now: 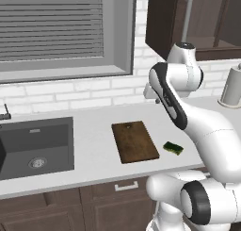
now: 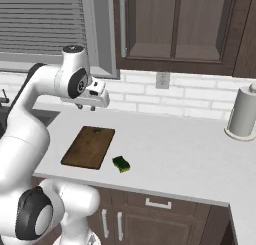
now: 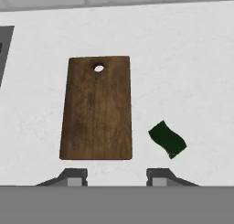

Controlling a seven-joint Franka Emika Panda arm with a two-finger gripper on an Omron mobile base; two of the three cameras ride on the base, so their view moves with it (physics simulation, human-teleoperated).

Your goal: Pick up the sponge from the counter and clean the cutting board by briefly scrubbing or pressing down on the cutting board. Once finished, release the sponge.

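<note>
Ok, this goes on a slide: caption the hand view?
Open end effector above the cutting board, with the sponge lying apart beside it on the counter.

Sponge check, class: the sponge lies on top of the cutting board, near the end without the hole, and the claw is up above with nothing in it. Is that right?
Not quite. The sponge lies on the counter beside the cutting board, apart from it, near the end without the hole; the hand view shows the gap. The claw is indeed up above, holding nothing.
</note>
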